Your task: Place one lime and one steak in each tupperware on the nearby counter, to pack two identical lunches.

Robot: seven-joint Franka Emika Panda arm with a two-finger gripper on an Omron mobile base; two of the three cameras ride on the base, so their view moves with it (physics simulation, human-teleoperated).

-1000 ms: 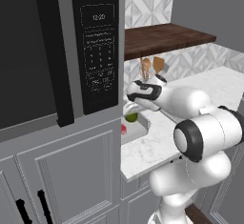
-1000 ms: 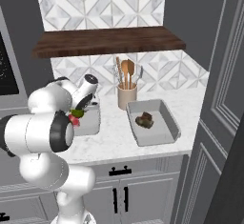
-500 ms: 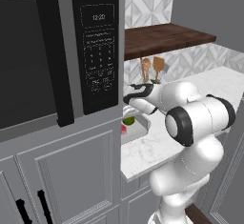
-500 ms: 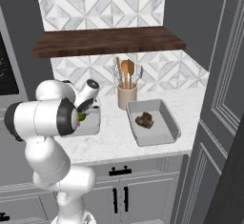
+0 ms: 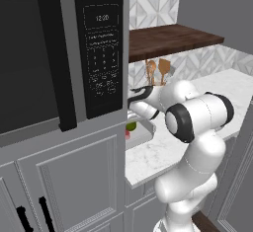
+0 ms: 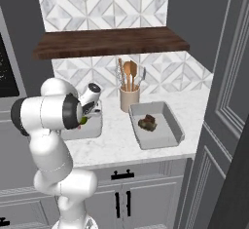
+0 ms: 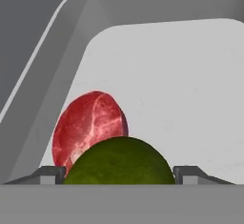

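Note:
My gripper is open around a lime, its two fingertips flanking the dark-green ball. It lies low inside the left tupperware, just behind a red marbled steak lying on the tray floor. From the left base view the lime and the red steak sit in that tupperware beside the microwave cabinet, under my hand. The right base view shows the left tupperware behind my arm, and the right tupperware holding a dark steak.
A beige cup of wooden utensils stands on the counter between the trays at the back. A dark wooden shelf hangs above. The tall microwave cabinet closes in on the left; a grey panel on the right.
The elbow has swung up and round while the hand sank a little, down around the lime in the left tupperware.

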